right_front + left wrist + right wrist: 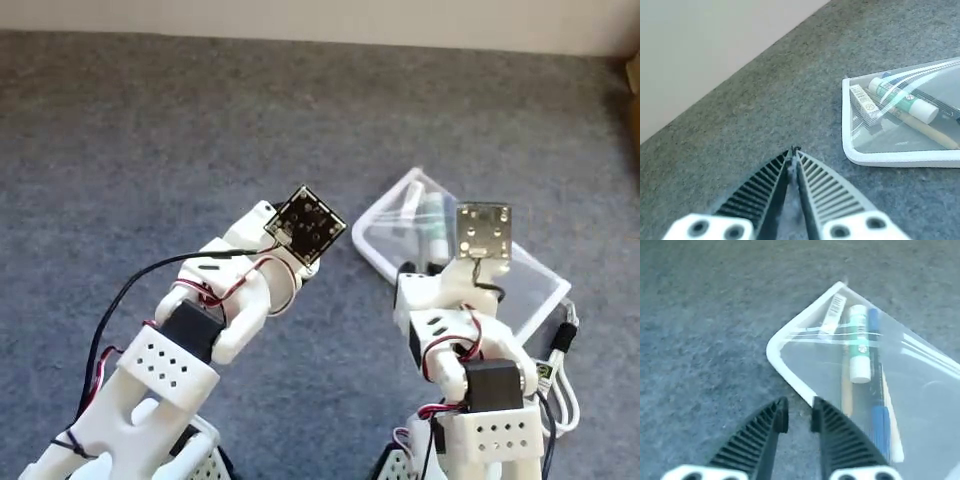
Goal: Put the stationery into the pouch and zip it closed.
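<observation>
Already inside the pouch (372, 250) (890, 157) (785, 372) is the stationery: a glue stick (430, 215) (902, 97) (858, 347) with a green band, a blue pen (879, 420), a wooden stick (935, 135) (846, 395) and a small white block (862, 100) (832, 315). They lie side by side, roughly parallel, with the block nearest the pouch's rounded corner and the glue stick just beside it. The pouch is clear with a white rim. It lies flat on the right half of the table (150, 150), about midway between the near and far edges. Whether its zip is closed cannot be told.

The right gripper (799, 412) hangs at the pouch's white rim near the rounded corner, its jaws parted by a narrow gap with nothing between them. One fingertip (817, 412) overlaps the rim in the right wrist view; whether it touches cannot be told. The right arm (450, 320) stands over the near part of the pouch.

The left gripper (793, 150) has its jaws pressed tip to tip, empty, above bare table just left of the pouch, toward the table's middle. The left arm (230, 310) rises from the near left.

A white cable (568, 385) lies by the near right edge, and a pale wall (300, 15) runs along the far edge.
</observation>
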Robot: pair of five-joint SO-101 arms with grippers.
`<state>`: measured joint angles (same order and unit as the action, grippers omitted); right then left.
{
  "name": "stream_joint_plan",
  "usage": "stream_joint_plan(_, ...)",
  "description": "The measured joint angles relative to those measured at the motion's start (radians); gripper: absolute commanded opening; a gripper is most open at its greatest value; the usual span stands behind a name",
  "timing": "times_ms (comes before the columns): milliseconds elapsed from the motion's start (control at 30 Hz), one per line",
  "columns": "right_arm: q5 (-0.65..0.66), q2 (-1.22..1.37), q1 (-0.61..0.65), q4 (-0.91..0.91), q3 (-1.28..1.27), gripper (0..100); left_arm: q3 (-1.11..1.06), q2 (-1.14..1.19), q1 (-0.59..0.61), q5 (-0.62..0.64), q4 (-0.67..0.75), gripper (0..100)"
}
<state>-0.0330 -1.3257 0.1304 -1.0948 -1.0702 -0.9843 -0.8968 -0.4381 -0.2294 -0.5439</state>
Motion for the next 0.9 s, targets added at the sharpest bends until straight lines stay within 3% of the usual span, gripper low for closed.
stream_joint_plan(267, 0.06, 0.0, 0.074, 0.0, 0.0, 0.5, 0.0, 0.0, 0.002, 0.0, 0.0, 1)
stream_joint_plan(467, 0.061, -0.012, 0.101, 0.0, 0.0, 0.5, 0.0, -0.014, 0.083, 0.0, 0.0, 1)
stream_joint_plan(700, 0.064, -0.267, 0.101, 0.0, -0.034, 0.5, -0.084, -0.173, 0.206, 0.0, 0.0, 1)
stream_joint_plan(900, 0.069, -0.494, 0.101, 0.0, -0.17, 0.5, -0.245, -0.411, 0.236, 0.0, 0.0, 1)
